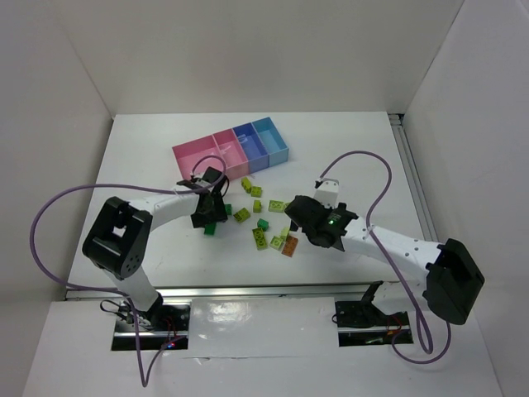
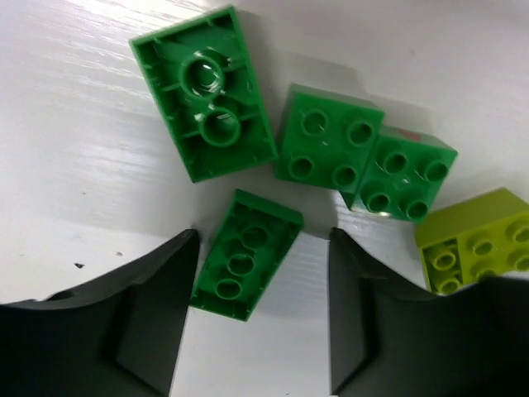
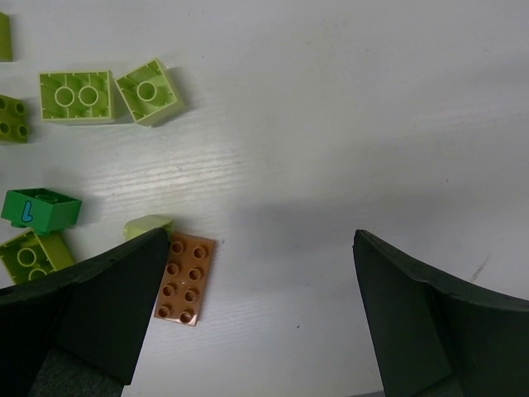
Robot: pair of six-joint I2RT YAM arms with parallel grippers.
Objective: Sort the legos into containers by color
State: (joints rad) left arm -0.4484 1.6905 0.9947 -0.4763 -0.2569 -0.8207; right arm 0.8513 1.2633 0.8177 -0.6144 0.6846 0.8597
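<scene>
The four joined bins stand at the back centre: two pink (image 1: 194, 157) (image 1: 226, 145), one darker blue (image 1: 250, 141), one light blue (image 1: 271, 136). Small bricks lie scattered in front of them. My left gripper (image 1: 209, 213) (image 2: 263, 241) is open and low over the table. An upturned dark green brick (image 2: 244, 269) lies between its fingers, nearer the left one. More dark green bricks (image 2: 205, 95) (image 2: 329, 136) (image 2: 405, 175) lie just beyond. My right gripper (image 1: 294, 218) (image 3: 260, 248) is open and empty. The orange-brown brick (image 3: 186, 279) (image 1: 288, 247) lies beside its left finger (image 3: 124, 298).
Yellow-green bricks (image 3: 76, 95) (image 3: 149, 91) (image 2: 475, 240) and a dark green brick with a blue mark (image 3: 41, 208) lie near the grippers. White walls enclose the table on three sides. Purple cables loop over both arms.
</scene>
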